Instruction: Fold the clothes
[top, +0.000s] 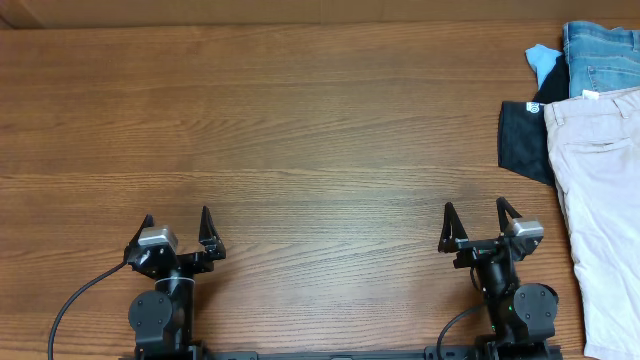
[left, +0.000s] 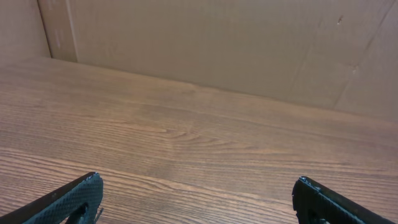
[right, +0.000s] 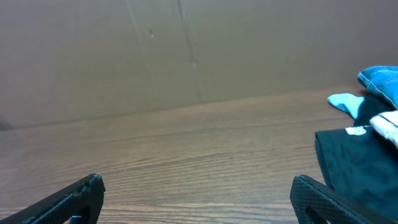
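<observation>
A light beige garment (top: 603, 190) lies at the table's right edge, running from the back toward the front, with a small white label near its top. Only a pale corner of it (right: 387, 126) shows in the right wrist view. My right gripper (top: 478, 222) is open and empty, to the left of the garment near the front edge; its fingers (right: 198, 193) frame bare wood. My left gripper (top: 177, 226) is open and empty at the front left, far from the garment; its fingers (left: 198, 196) also frame bare wood.
A black shirt (top: 526, 138) lies partly under the beige garment's left side and shows in the right wrist view (right: 354, 165). Blue denim jeans (top: 600, 55) and a light blue cloth (top: 543, 60) lie at the back right. A brown cardboard wall (left: 217, 43) stands behind the table.
</observation>
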